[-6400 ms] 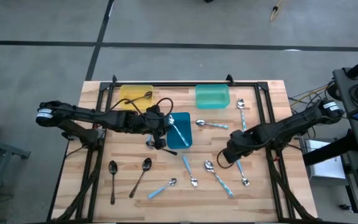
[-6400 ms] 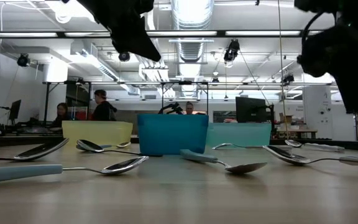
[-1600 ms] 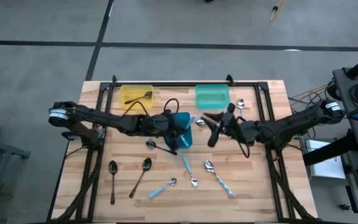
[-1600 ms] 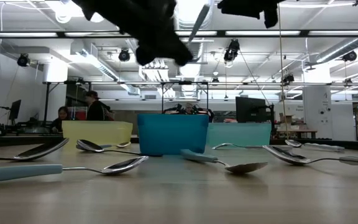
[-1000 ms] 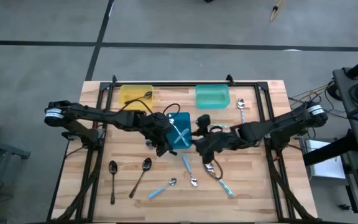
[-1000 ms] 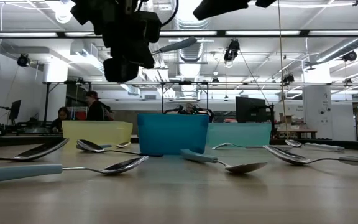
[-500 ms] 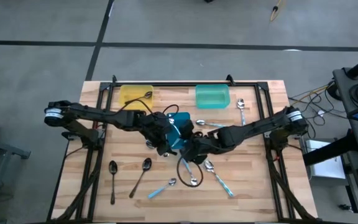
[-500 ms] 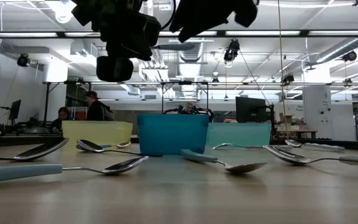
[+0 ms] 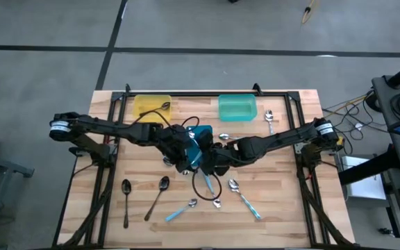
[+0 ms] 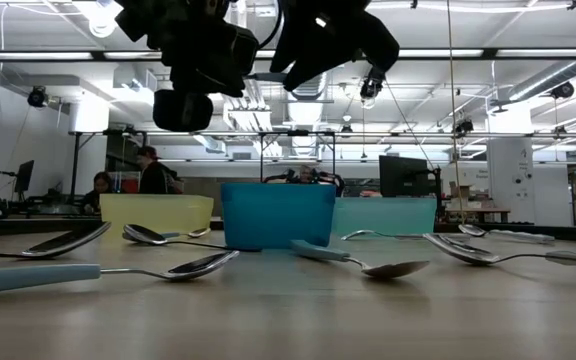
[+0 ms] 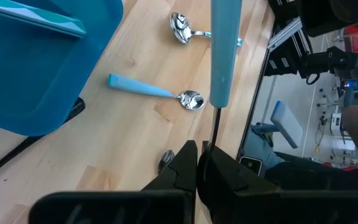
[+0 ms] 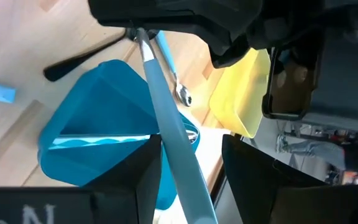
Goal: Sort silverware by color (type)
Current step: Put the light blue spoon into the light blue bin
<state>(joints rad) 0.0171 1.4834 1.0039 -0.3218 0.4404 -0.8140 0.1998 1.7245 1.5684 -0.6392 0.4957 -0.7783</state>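
Fingers [image 12: 185, 155] astride spoon handle [image 12: 166, 124] over blue tray [image 12: 98, 118]

I'm in a lab/workshop hall: exposed ceiling ducts [image 10: 308, 20], strip lights, monitors [image 10: 406, 176] on benches, people [image 10: 151, 170] at desks behind my wooden table [image 9: 283, 201].

Worktop [image 9: 290, 201], light wood planks: yellow tray [image 9: 151, 105], blue tray [image 9: 198, 142], teal tray [image 9: 237, 107] upper centre; black spoons [image 9: 126, 189] lower left; blue-handled spoons [image 9: 244, 196] lower centre.
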